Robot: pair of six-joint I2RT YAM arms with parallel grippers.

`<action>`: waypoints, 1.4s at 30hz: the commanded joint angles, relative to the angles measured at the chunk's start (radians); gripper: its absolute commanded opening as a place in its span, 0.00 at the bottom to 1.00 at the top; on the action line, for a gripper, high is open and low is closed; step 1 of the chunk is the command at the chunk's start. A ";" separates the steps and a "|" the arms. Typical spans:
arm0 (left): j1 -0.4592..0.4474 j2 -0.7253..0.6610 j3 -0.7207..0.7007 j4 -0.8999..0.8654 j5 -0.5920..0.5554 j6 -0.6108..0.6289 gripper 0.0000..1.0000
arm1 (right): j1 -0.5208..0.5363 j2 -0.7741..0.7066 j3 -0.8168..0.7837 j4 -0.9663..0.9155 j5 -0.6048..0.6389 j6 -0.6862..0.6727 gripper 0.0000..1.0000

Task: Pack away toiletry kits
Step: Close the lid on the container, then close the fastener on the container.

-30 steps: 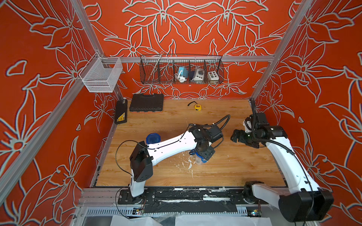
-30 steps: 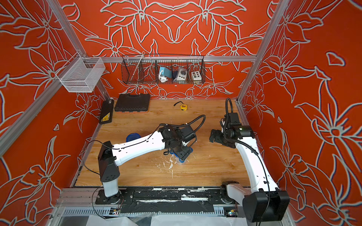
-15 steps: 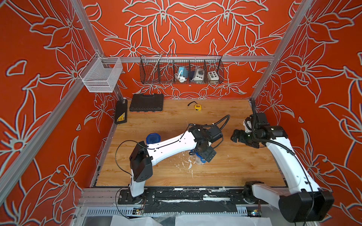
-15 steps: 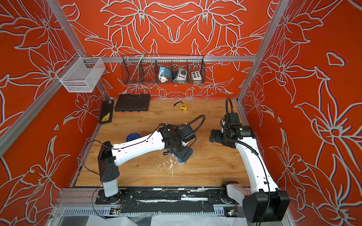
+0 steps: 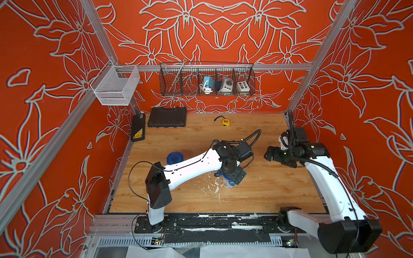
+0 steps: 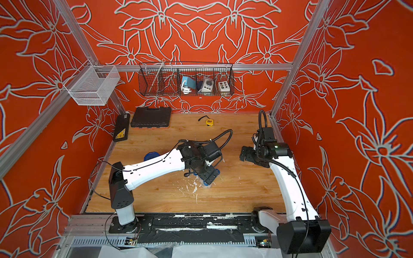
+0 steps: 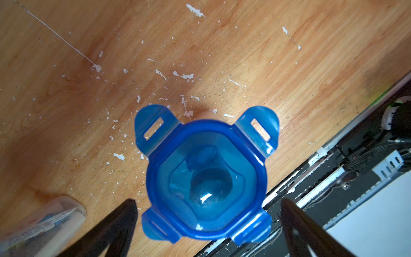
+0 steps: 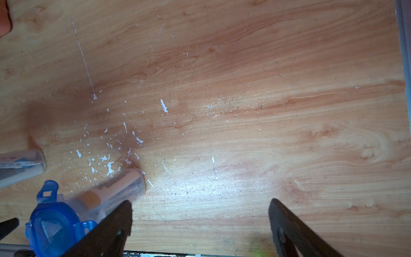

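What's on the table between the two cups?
Nothing but bare wood with white flecks, shown in the right wrist view between the lidded cup and the other cup.

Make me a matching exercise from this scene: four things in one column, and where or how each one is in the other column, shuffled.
Things
1. left pincer
2. yellow tape measure
3. black tool case
4. white mesh basket

Places or states
A. hanging up on the metal frame
B. open over the blue four-tab lid
C. lying flat in the table's far-left corner
D. on the table near the middle of its far edge

Pairs: 1-B, 2-D, 3-C, 4-A
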 commanded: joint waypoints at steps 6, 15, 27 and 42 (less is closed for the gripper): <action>0.030 -0.279 -0.134 0.065 0.135 -0.128 0.99 | 0.003 -0.020 0.087 -0.171 -0.125 -0.081 0.91; 0.260 -0.459 -0.416 0.264 0.461 -0.206 0.81 | 0.236 0.054 0.057 -0.008 -0.384 0.035 0.80; 0.291 -0.428 -0.493 0.369 0.493 -0.271 0.64 | 0.390 0.133 0.004 0.044 -0.384 0.066 0.52; 0.291 -0.379 -0.522 0.379 0.462 -0.258 0.58 | 0.423 0.201 -0.014 0.056 -0.334 0.040 0.45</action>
